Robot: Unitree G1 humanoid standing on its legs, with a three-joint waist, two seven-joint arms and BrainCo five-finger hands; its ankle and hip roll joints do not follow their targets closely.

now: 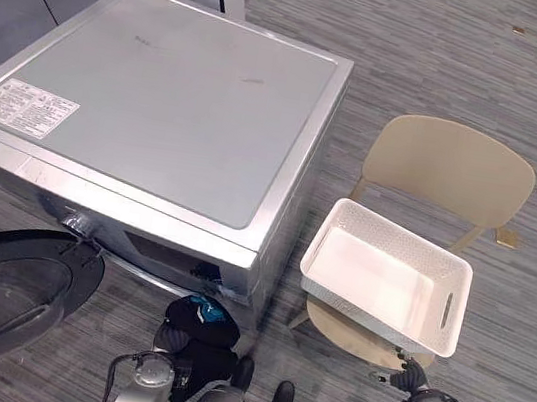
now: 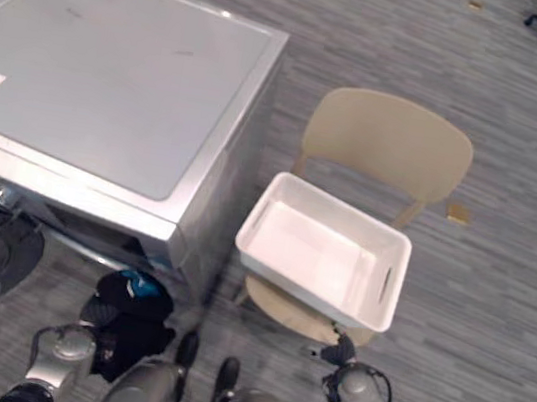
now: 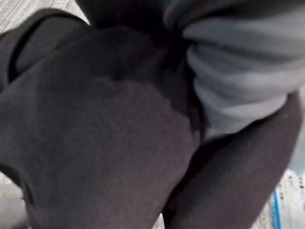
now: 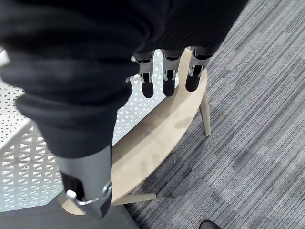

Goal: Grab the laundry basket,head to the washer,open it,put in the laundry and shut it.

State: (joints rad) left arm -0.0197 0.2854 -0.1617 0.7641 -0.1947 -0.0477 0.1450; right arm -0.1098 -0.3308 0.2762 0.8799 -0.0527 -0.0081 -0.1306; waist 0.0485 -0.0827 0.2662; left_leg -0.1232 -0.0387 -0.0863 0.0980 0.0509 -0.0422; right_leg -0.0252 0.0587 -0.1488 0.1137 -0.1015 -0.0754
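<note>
Grey floor; empty basket [image 1: 385,277] on chair [image 1: 447,169]; left hand [image 1: 191,329] clutches dark laundry [image 1: 206,345]; right hand [image 4: 164,76] fingers straight

Head stereo pair looks down, sharing washer [image 1: 162,104], basket [image 2: 326,255], chair [image 1: 455,173]; wrist views very close.

Grey floor [image 1: 450,66] has the washer [image 1: 160,114] on the left, chair [image 1: 450,173] right with a white basket [image 1: 384,274] on its seat, empty I think.
</note>
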